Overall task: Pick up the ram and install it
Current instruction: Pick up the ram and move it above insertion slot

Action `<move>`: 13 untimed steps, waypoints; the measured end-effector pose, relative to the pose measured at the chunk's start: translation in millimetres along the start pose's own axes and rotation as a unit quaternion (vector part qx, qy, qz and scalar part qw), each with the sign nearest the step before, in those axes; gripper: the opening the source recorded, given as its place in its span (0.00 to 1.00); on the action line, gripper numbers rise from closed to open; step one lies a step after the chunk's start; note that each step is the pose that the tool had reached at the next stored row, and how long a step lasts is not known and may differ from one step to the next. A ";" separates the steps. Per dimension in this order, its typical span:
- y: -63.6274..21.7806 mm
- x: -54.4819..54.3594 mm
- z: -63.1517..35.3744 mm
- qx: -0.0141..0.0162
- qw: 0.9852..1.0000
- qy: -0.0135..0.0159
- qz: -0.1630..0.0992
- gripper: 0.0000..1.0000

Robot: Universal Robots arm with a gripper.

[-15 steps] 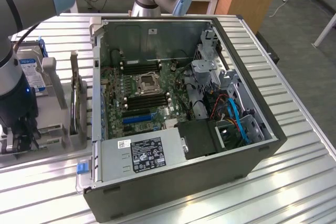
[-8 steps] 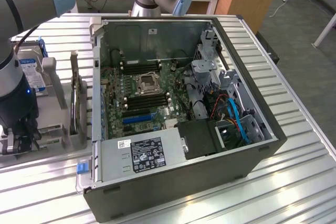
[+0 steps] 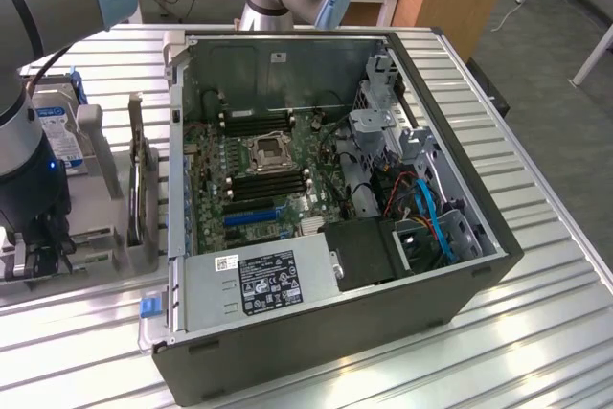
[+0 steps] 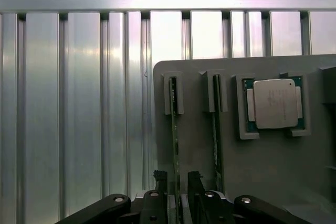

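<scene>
The gripper (image 4: pixel 176 183) holds its fingers (image 4: pixel 160 181) apart, one on each side of the ram (image 4: pixel 174 129), which stands on edge in a grey holder's (image 4: pixel 195 145) slot. A second stick (image 4: pixel 216 124) fills the next slot, and a processor (image 4: pixel 275 104) lies in the pocket beyond.

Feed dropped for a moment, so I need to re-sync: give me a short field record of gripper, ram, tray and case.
gripper: open, a finger on each side of the ram, nothing held
ram: standing on edge in its tray slot, not yet lifted
second stick: on edge in the neighbouring slot
processor: flat in its tray recess
tray: at the exterior view's left of the case
case: open, motherboard exposed
</scene>
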State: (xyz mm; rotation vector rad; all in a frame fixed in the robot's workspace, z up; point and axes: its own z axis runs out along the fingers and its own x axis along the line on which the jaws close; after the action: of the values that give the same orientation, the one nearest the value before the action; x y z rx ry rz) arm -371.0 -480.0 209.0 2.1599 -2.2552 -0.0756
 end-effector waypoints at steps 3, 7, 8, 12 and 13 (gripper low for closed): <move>-0.1 0.0 1.9 0.000 1.000 0.000 0.000 0.29; -0.2 0.1 5.2 0.000 1.000 0.000 0.000 0.29; -0.3 0.1 5.9 0.000 1.000 0.000 0.000 0.29; -0.3 0.1 7.2 0.000 1.000 0.000 0.000 0.29; -0.3 0.1 7.3 0.000 1.000 0.000 0.000 0.29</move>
State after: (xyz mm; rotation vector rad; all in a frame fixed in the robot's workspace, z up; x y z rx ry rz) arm -371.1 -480.0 201.7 2.1598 -2.2553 -0.0756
